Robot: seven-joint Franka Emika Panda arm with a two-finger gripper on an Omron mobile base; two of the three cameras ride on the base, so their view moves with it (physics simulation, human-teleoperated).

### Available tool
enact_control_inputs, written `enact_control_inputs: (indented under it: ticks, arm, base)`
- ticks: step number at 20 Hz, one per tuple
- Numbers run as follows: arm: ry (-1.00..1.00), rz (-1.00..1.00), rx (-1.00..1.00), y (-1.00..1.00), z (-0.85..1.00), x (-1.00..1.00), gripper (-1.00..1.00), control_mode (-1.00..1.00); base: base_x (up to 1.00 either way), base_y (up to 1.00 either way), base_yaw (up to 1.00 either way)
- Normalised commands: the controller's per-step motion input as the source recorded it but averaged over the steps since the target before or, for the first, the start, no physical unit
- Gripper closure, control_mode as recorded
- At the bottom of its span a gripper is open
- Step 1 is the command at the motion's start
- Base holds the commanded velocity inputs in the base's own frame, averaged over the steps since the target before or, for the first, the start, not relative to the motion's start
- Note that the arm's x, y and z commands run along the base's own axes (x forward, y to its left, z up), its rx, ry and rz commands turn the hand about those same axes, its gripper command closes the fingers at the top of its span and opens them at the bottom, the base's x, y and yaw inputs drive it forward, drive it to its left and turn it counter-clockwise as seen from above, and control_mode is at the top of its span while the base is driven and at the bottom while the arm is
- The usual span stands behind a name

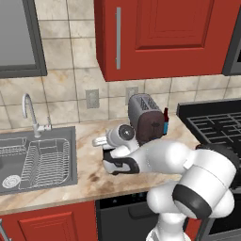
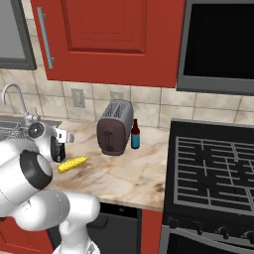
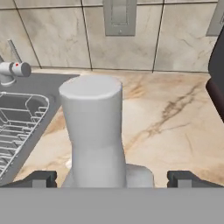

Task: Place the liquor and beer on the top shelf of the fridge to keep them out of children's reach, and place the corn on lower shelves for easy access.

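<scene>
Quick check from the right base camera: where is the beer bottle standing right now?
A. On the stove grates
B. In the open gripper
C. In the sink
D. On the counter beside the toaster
D: the beer stands upright on the counter right beside the toaster, between it and the stove.

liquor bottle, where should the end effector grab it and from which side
Probably the slim neck: the liquor stands upright on the counter, its pale neck rising straight between the open end effector fingertips, one either side of it. Coming in slanting down from the counter's front edge, as it is lined up now, looks best; the sink on one side leaves less room.
</scene>
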Motion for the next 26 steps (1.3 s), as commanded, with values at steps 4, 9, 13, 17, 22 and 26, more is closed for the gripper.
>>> enact_control_inputs:
  ticks: [4,9,13,17,22,26]
  arm:
    - [0.0,0.0,0.0,0.11,-0.14,0.24,1.0,-1.0]
    - [0.0,0.0,0.0,0.05,-0.01,0.13,1.0,-1.0]
    - [0.0,0.0,0.0,0.01,0.0,0.01,1.0,-1.0]
    - [0.0,0.0,0.0,0.03,0.1,-0.21,1.0,-1.0]
    - [0.0,0.0,0.0,-0.03,0.73,-0.51,1.0,-1.0]
    - [0.0,0.0,0.0,-0.28,1.0,-0.51,1.0,-1.0]
  base:
    - [0.0,0.0,0.0]
    - [0.0,0.0,0.0]
    - [0.0,0.0,0.0]
    - [0.0,0.0,0.0]
    - [0.0,0.0,0.0]
    - [0.0,0.0,0.0]
